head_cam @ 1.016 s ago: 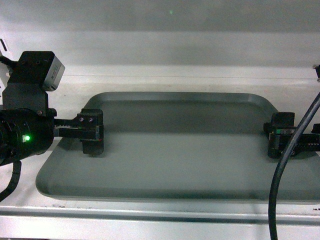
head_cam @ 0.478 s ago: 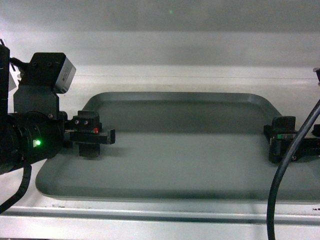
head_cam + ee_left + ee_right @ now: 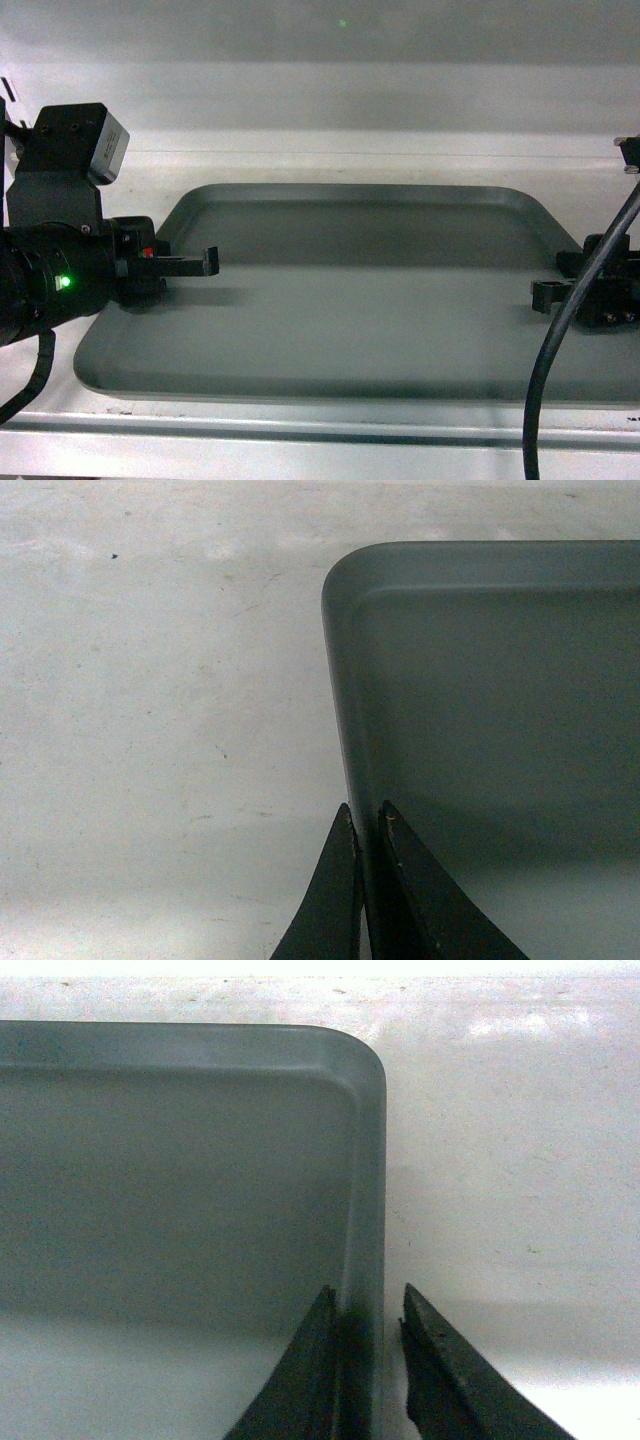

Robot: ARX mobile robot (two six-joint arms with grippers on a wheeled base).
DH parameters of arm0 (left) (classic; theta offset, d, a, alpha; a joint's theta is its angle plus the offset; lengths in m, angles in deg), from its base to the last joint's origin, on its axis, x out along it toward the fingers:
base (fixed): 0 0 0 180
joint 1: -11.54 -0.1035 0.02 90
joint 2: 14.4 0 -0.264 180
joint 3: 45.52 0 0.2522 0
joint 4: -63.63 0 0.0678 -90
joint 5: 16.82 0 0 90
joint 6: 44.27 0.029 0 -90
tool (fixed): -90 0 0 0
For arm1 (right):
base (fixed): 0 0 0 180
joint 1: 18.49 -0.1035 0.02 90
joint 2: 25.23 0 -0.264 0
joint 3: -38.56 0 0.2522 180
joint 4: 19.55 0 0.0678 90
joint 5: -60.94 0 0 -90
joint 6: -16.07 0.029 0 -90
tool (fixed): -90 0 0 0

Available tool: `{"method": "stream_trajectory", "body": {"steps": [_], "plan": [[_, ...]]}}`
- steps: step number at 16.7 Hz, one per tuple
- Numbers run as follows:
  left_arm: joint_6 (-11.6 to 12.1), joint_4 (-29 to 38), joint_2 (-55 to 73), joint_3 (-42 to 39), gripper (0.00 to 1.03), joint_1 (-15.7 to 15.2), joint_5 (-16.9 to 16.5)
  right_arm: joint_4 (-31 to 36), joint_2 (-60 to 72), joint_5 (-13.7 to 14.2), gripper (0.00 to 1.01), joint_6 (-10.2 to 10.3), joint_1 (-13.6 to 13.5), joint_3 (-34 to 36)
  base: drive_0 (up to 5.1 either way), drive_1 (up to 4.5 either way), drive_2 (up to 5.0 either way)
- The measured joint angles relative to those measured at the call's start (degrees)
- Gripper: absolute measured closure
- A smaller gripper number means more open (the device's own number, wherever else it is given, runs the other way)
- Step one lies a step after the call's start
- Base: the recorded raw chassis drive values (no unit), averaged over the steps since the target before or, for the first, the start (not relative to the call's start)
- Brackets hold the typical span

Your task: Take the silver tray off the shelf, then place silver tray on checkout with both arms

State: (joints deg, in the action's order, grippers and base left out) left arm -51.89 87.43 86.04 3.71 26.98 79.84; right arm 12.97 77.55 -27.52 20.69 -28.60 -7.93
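Squarely across the head view lies the silver tray (image 3: 360, 310), flat on the white shelf (image 3: 300, 160), its long sides running 9 to 3 o'clock and its near rim just behind the shelf's folded front lip (image 3: 320, 440).

At 9 o'clock the left gripper (image 3: 190, 265) reaches in over the tray's left rim from a black arm carrying a green light (image 3: 62, 283) and a grey camera box (image 3: 105, 145). The left wrist view shows its two black fingers (image 3: 335, 900) drawn close together with the tray's left rim (image 3: 345, 730) running between them, one finger outside on the shelf side, the other inside the tray; they pinch the rim, with only a thin sliver of rim between.

At 3 o'clock the right gripper (image 3: 560, 295) sits at the tray's right rim, with a thick black cable (image 3: 550, 360) curving down in front of it toward 5 o'clock. In the right wrist view its fingers (image 3: 300, 1380) straddle the right rim (image 3: 368, 1190), inner finger against the rim, outer finger standing a little apart from it, so the jaws are not fully pressed onto the tray.

The shelf surface beside the tray shows small scuffs and specks. No brand, label or writing can be read anywhere.
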Motion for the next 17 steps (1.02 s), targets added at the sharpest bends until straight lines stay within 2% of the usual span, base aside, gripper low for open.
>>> {"method": "stream_trajectory", "body": {"steps": [1, 2, 3, 4, 7, 9, 13, 17], "plan": [[-0.3, -0.1, 0.0, 0.0, 0.99, 0.0, 0.0, -0.3, -0.3, 0.0, 0.90, -0.2, 0.0, 0.0, 0.0, 0.00, 0.0], [-1.0, -0.2, -0.1, -0.1, 0.99, 0.1, -0.4, -0.5, -0.6, 0.7, 0.98, 1.7, -0.1, -0.1, 0.0, 0.00, 0.0], [-1.4, -0.5, -0.4, -0.1, 0.99, 0.3, -0.4, -0.6, -0.7, 0.7, 0.98, 2.9, -0.1, -0.1, 0.0, 0.00, 0.0], [-1.4, -0.7, -0.5, -0.2, 0.99, 0.3, -0.5, -0.9, -0.9, 0.7, 0.98, 3.2, -0.1, -0.1, 0.0, 0.00, 0.0], [-1.1, -2.3, -1.9, -0.3, 0.99, 0.7, -0.2, -2.0, -2.1, 1.5, 0.98, 3.3, -0.5, -0.1, 0.0, 0.00, 0.0], [-0.9, -3.9, -4.0, -0.5, 0.99, 0.8, 0.0, -2.6, -4.0, 3.1, 0.98, 3.0, -0.9, -0.2, 0.0, 0.00, 0.0], [-0.5, -6.5, -10.2, 0.2, 0.99, 0.8, 0.2, -4.3, -9.5, 3.8, 0.98, 3.0, -1.2, -0.5, 0.0, 0.00, 0.0], [1.7, -9.4, -15.3, 2.9, 1.00, 0.9, 0.3, -9.0, -14.3, 3.5, 0.98, 3.3, -0.6, -2.8, 0.0, 0.00, 0.0]]}}
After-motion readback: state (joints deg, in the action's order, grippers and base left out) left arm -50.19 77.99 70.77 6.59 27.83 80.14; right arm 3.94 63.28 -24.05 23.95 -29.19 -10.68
